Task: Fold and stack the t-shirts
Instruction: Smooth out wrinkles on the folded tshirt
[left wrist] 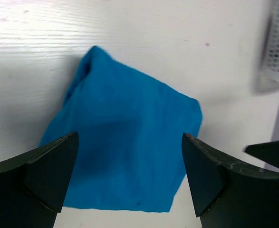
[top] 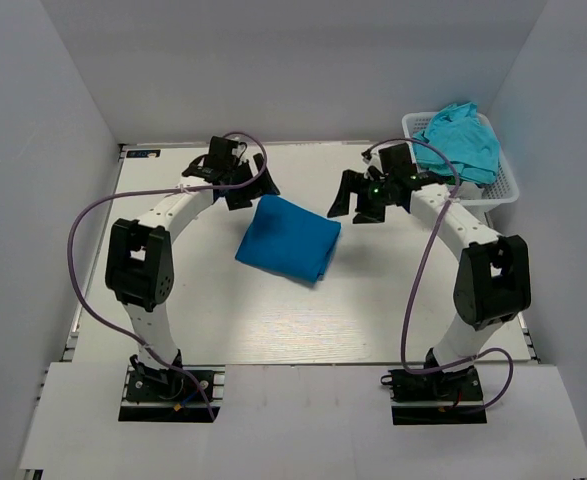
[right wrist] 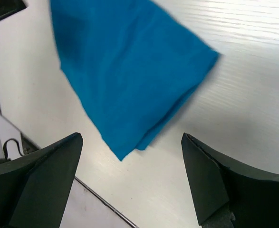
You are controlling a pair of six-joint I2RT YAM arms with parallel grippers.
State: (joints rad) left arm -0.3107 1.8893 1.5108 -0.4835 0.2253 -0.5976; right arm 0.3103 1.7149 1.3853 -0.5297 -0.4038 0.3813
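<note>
- White table (top: 273, 320), top view: a folded royal blue t-shirt (top: 288, 238) lies mid-table between the left gripper (top: 253, 188) and right gripper (top: 353, 205); teal t-shirts (top: 460, 140) sit in the far-right basket (top: 508, 190).
- Left wrist: jaws spread wide above the blue shirt.
- Right wrist: jaws spread wide, holding nothing.

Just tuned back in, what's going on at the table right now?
The royal blue t-shirt lies folded mid-table. The left gripper and right gripper hang open above it, one at each side, holding nothing. The turquoise t-shirts sit crumpled in the white basket at the far right, not yet folded.
</note>
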